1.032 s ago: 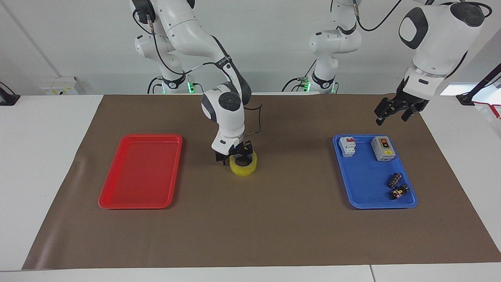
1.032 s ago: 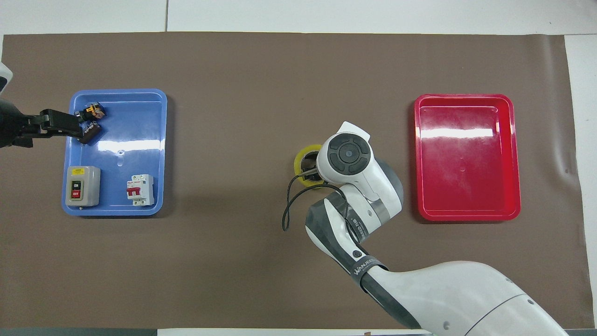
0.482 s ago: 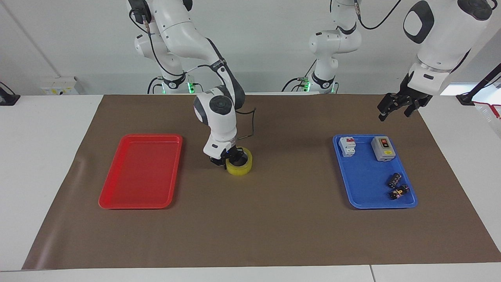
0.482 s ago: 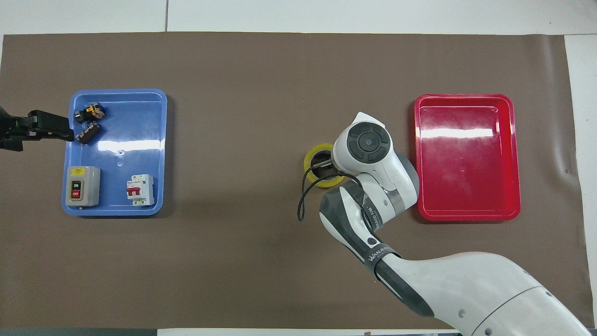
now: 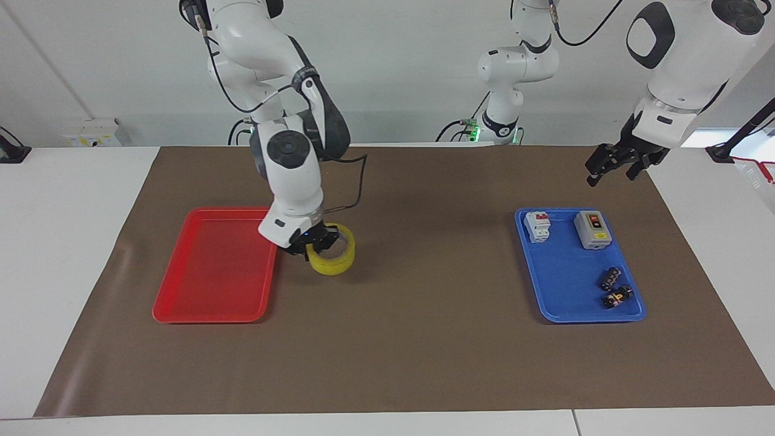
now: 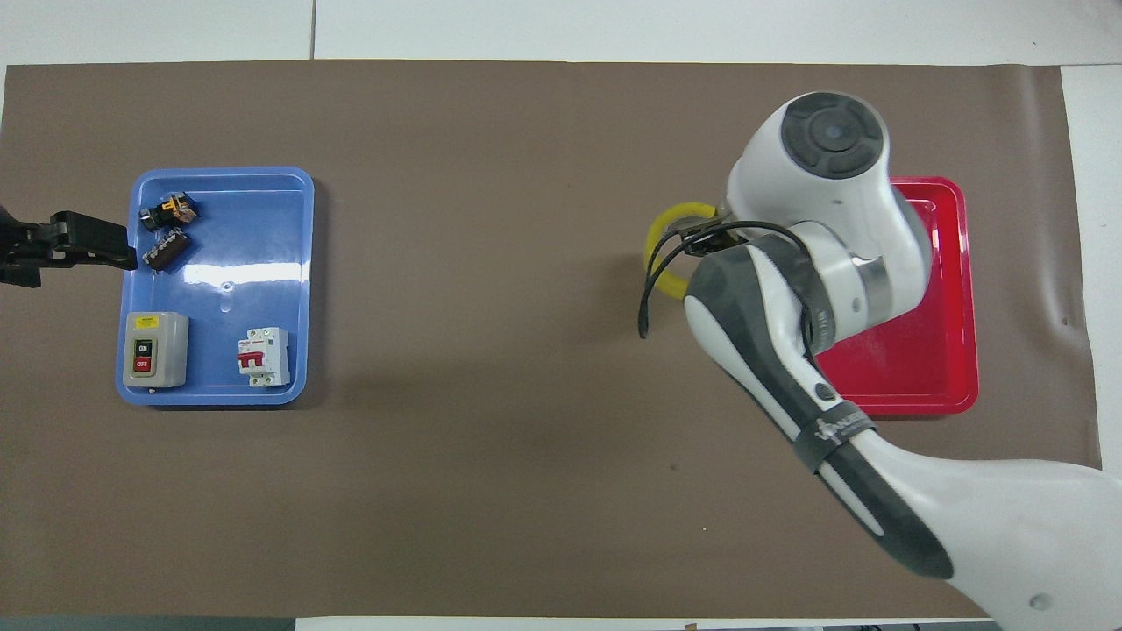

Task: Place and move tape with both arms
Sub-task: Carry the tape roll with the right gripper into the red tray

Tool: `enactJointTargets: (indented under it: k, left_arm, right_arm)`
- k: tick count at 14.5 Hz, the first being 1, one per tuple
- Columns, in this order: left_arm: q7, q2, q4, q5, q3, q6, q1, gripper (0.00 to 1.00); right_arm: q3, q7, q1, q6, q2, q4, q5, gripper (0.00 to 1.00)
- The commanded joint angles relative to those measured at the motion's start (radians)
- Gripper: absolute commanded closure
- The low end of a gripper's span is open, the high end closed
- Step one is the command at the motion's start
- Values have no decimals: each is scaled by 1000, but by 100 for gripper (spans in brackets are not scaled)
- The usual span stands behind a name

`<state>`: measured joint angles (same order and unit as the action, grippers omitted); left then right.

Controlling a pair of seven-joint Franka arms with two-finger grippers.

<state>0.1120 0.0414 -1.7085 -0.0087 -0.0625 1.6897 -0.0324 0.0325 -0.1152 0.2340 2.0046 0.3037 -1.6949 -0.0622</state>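
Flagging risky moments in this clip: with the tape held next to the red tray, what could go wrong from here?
1. The right end effector holds the tape by one wall only, and the roll hangs tilted, so it might slip or swing.
2. The roll is held high beside the red tray; dropped too early, it could catch the rim.
3. The left end effector waits over the mat near the blue tray, so little risk there.

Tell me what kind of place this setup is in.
Probably a robotics lab: two white arms work over a table with a brown mat, and the right gripper grips the tape beside a red tray.
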Motion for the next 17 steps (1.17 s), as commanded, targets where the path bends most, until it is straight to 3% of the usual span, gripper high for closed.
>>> enactJointTargets:
  k: [1,4,8,13,17]
  left_arm:
    - [-18,8,0,-28,-7,-13,2,0]
    - [-15,8,0,-28,-5,-13,-9,0]
    - [-15,8,0,-28,-2,-11,-11,0]
    - [-15,8,0,-28,-2,-13,-11,0]
    - [-15,8,0,-28,-2,-13,-11,0]
  right_arm:
    - [10,104,-122,-15,-31,-11,7,100]
    - [10,239,-237,9,-34,-40,7,100]
    - [10,399,-353,187,-78,-233,7,100]
    - [10,443,-390,314,-110,-388,7,100]
    - [10,440,-392,350,-101,-408,7,100]
